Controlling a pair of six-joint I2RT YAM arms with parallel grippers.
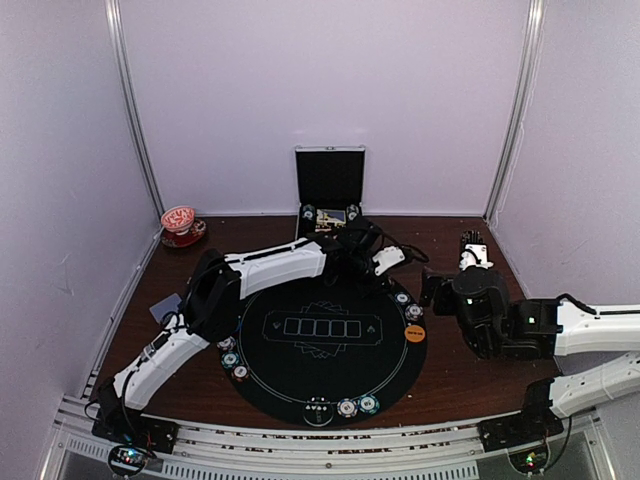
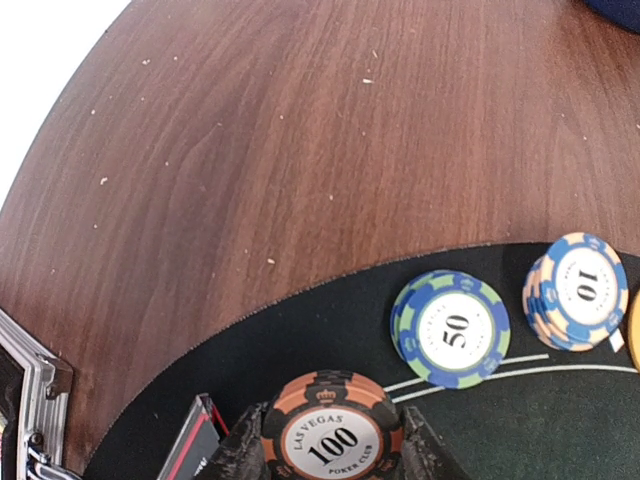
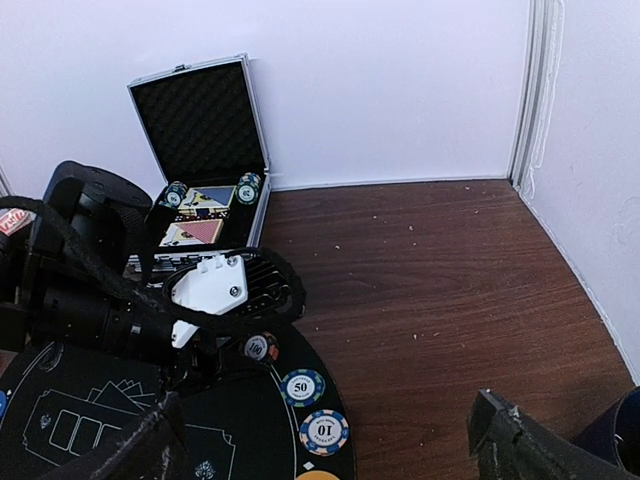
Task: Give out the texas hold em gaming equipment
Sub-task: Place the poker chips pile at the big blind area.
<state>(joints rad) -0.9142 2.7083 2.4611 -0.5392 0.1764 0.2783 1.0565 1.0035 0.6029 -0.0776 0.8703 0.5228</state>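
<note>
My left gripper [image 1: 385, 262] is shut on a stack of orange-and-black 100 chips [image 2: 332, 435], at the far right rim of the round black mat [image 1: 330, 345]; this stack also shows in the right wrist view [image 3: 259, 347]. Beside it on the mat lie a blue-green 50 chip stack [image 2: 452, 328], a blue-orange 10 chip stack [image 2: 578, 290] and an orange button disc [image 1: 414, 333]. More chips sit at the mat's left [image 1: 229, 358] and near edge [image 1: 346, 407]. My right gripper [image 1: 472, 245] is open and empty above the wood, right of the mat.
The open silver case [image 1: 330, 190] stands at the back wall, with cards [image 3: 195, 232] and chips inside. A red-and-white cup on a saucer [image 1: 179, 222] is at the back left. A dark blue mug [image 3: 620, 430] is by my right gripper. Walls close three sides.
</note>
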